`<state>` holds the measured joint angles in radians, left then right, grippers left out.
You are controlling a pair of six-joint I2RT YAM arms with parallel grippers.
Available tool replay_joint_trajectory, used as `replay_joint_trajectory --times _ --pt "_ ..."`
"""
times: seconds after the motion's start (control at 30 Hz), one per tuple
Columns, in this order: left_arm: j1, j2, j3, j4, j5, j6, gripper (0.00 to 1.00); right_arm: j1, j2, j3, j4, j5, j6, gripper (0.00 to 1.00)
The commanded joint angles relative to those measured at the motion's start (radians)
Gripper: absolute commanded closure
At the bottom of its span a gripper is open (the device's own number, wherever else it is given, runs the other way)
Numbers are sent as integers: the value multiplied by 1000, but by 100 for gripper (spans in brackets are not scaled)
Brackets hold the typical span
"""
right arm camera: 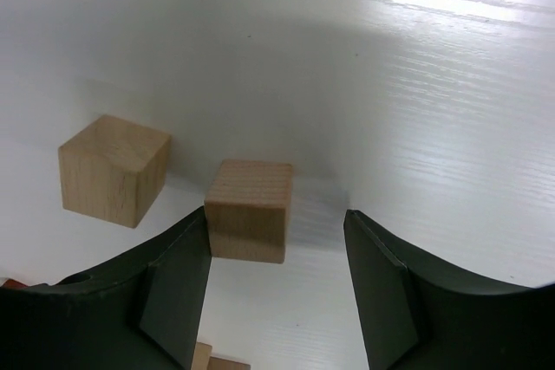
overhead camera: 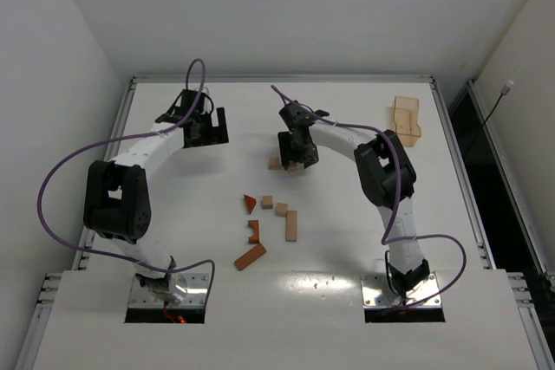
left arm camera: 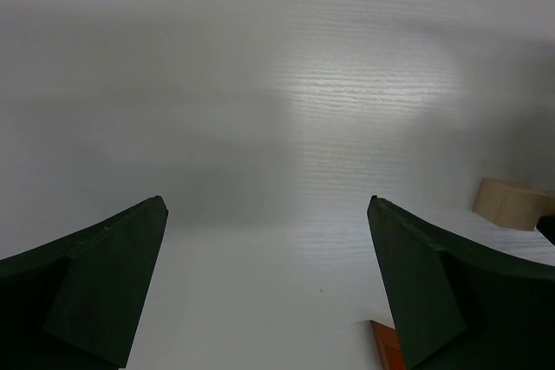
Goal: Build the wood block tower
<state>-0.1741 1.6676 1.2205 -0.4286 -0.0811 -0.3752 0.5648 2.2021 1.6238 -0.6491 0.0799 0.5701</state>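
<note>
Right claw (right arm camera: 277, 223), spread around a tan cube (right arm camera: 249, 207) beside a second cube (right arm camera: 113, 168), is probably laying the tower's base; left claw (left arm camera: 266, 205) gapes empty.

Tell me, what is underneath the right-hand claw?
A small tan wooden cube sits on the white table between the open fingers of the right gripper, with a second cube beside it. From overhead, the gripper hides much of the first cube.

You have one cube (right arm camera: 250, 210) on the table (overhead camera: 347, 240), between the fingers of the right gripper (right arm camera: 276, 221). A second cube (right arm camera: 113, 169) sits just left of it, apart. The loose blocks (overhead camera: 269, 223) lie nearer the bases than it, and the tray (overhead camera: 406, 119) is well to its right, farther back.
</note>
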Motion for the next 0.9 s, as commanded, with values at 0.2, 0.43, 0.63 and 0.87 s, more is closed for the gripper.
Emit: replay_joint_trajectory --times 0.2,0.43,0.63,0.87 --pt "-33 -86 -2 24 -2 -7 0 -11 -150 68 6 -23 -64 44" --pt "-54 -147 -22 24 -11 33 0 -2 -249 68 17 -22 -85 44" --pt "-148 -307 -156 33 243 251 0 -42 -393 21 31 112 -304 46" --pt "-443 -367 -234 -113 353 536 2 -276 -589 -197 22 127 -597 28"
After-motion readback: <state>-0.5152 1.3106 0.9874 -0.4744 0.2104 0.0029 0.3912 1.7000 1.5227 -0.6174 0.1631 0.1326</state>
